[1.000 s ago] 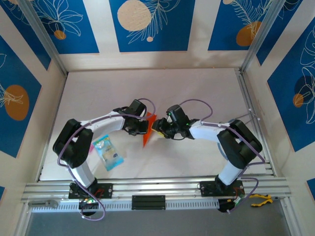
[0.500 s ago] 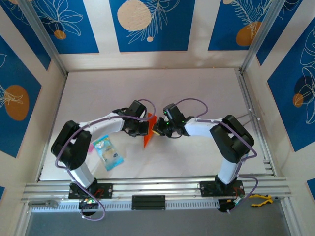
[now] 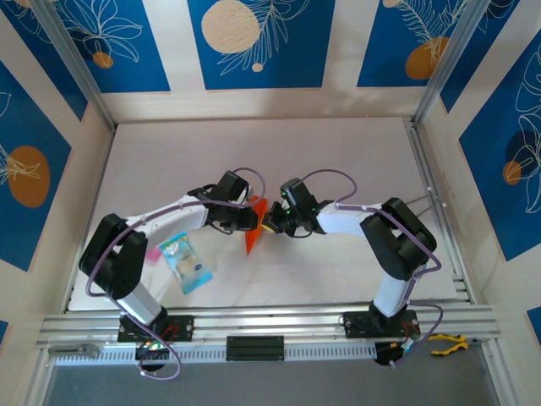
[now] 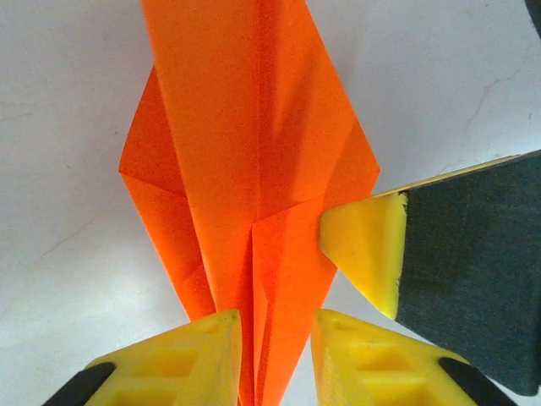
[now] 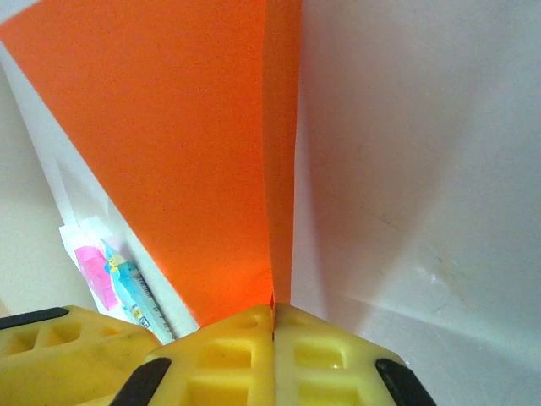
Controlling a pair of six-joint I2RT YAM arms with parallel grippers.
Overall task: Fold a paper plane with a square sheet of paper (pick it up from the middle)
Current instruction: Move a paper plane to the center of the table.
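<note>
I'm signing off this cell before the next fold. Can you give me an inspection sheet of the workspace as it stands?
Surface: white table, faint scuff marks near the paper.
Job's things: orange paper, folded into a pointed dart with a centre crease, sitting between the two arms.
Clutter: blue and clear packet lying near the left arm.
Pincers: left pincer open, astride the paper's narrow end; right pincer shut on the paper's folded edge.
Cables: purple cables loop along both arms, off the paper.
Surroundings: blue patterned wall panels; yellow-handled pliers by the front rail's right end.
</note>
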